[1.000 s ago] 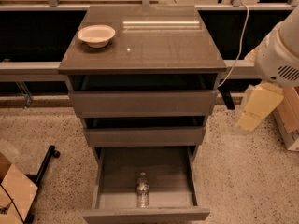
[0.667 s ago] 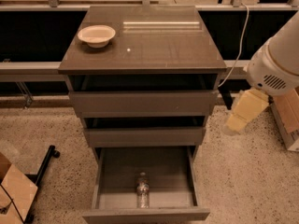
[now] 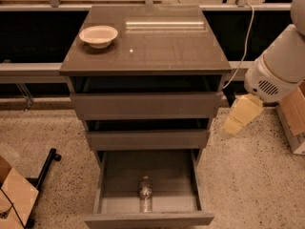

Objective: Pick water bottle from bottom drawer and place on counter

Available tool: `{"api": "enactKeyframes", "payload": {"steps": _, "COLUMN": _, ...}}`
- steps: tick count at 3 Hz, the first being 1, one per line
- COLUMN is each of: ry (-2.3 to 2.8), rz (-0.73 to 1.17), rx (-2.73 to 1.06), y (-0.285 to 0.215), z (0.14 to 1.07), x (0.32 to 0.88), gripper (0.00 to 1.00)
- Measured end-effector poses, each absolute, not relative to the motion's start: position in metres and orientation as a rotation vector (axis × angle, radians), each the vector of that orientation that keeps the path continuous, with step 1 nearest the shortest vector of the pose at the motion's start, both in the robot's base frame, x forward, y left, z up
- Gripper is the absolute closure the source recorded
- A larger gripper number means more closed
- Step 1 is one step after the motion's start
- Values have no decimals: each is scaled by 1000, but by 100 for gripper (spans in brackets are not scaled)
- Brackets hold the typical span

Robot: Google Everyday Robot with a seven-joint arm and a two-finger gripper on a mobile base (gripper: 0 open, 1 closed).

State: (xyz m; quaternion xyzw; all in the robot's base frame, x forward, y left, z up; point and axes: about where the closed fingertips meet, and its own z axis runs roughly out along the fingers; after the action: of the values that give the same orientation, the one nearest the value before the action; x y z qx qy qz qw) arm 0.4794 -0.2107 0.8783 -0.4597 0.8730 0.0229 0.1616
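The gripper (image 3: 234, 122) had shifted left and a little lower, closer to the cabinet's right side. The water bottle (image 3: 145, 193) lay on the floor of the bottom drawer (image 3: 148, 219), near its front wall and about midway across, cap pointing toward the back. That drawer stood pulled well out; the two upper drawers (image 3: 145, 106) were only slightly open. On the counter (image 3: 167, 49) a pale bowl (image 3: 98, 35) sat near the left edge, about midway front to back. The gripper hung beside the middle drawer's level, well apart from the bottle; how far open it was could not be told.
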Motion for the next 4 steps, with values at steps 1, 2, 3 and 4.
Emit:
{"api": "enactKeyframes", "payload": {"steps": 1, "ry": 2509, "rz": 79, "rx": -1332, "y": -186, "z": 857, "x": 488, "gripper": 0}}
{"api": "enactKeyframes", "payload": {"steps": 2, "ry": 2559, "rz": 116, "rx": -1320, "y": -163, "z": 822, "x": 504, "gripper": 0}}
{"api": "enactKeyframes", "payload": {"steps": 3, "ry": 2626, "rz": 149, "rx": -1276, "y": -141, "z": 774, "x": 524, "gripper": 0}}
{"api": "enactKeyframes", "payload": {"steps": 4, "ry": 2666, "rz": 178, "rx": -1202, "y": -127, "z": 741, "x": 541, "gripper": 0}}
